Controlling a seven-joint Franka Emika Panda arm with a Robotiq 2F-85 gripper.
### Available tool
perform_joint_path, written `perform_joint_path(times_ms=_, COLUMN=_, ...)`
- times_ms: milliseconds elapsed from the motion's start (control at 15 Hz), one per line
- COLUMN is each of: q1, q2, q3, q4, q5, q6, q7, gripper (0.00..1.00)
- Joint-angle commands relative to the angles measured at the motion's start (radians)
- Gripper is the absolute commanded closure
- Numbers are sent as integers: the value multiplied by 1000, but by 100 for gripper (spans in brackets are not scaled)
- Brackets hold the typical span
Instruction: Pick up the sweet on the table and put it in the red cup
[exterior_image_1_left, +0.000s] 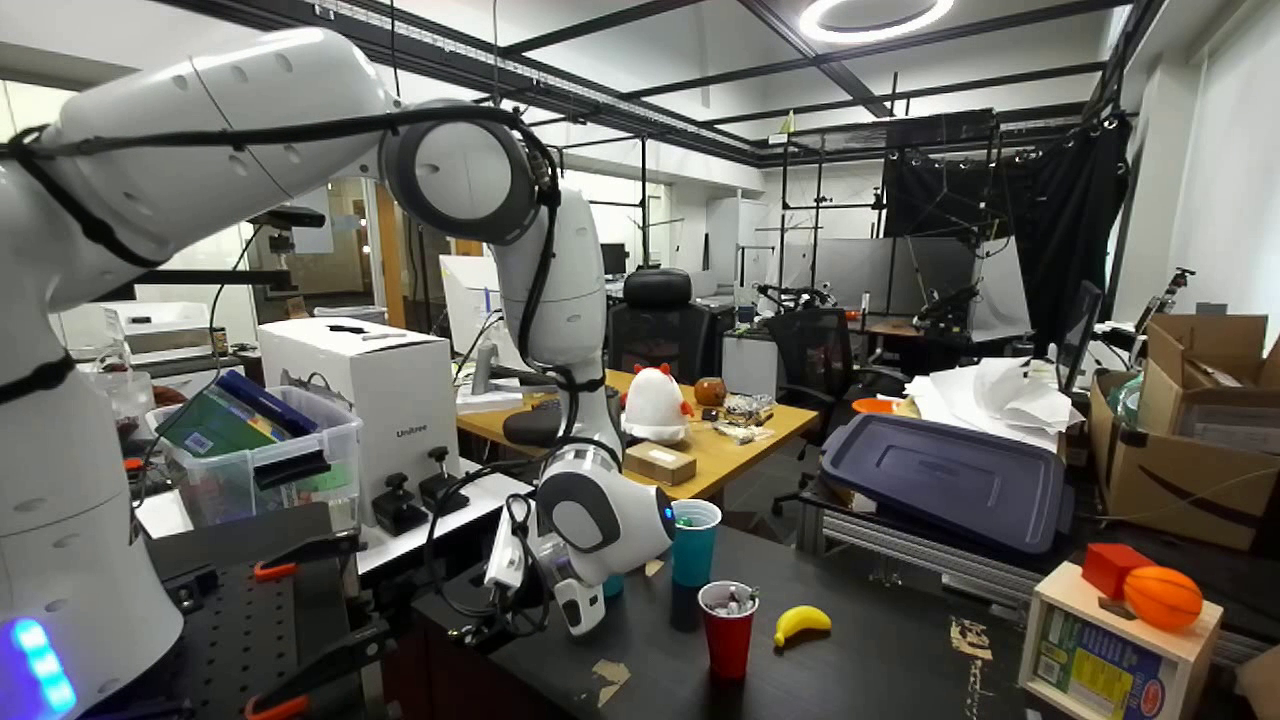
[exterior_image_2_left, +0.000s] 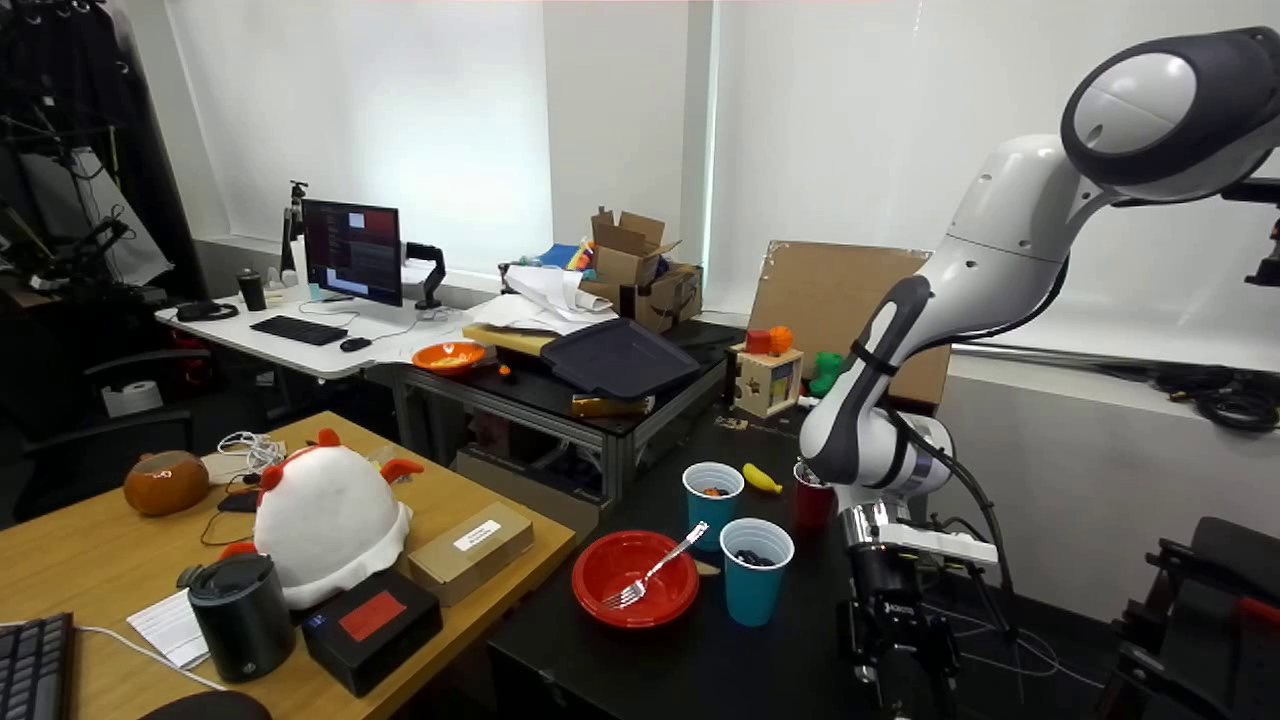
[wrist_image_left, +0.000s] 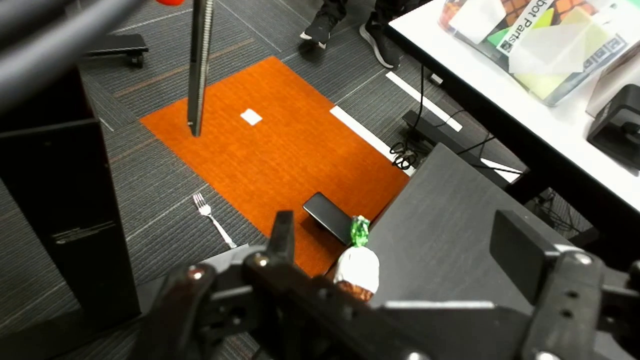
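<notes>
In the wrist view the wrapped sweet (wrist_image_left: 357, 270) — green foil tip (wrist_image_left: 359, 231) toward twelve o'clock — lies at the edge of the dark tabletop (wrist_image_left: 435, 225). The pincer (wrist_image_left: 400, 240) stands released, fingers (wrist_image_left: 517, 252) spread wide, the sweet showing between them, nearer the nine-o'clock one. In an exterior view the red cup (exterior_image_1_left: 728, 640) stands upright at the pincer's three o'clock; a yellow banana (exterior_image_1_left: 803, 623) lies at the cup's three, a teal cup (exterior_image_1_left: 695, 552) at its eleven. In an exterior view a red bowl (exterior_image_2_left: 608, 562) holds a fork (exterior_image_2_left: 655, 573).

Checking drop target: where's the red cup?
In an exterior view, the red cup stands low, right of centre, on the black table, just left of the banana.
</notes>
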Motion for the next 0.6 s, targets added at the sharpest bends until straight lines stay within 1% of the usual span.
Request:
perform_joint_path(times_ms=0, q1=2, q2=14, q3=-6, q4=27, q5=-11, q6=19, q7=-32, gripper=0)
perform_joint_path(times_ms=533, q1=0, q2=43, q3=-8, q4=45, q5=-40, q6=34, q7=-62, gripper=0)
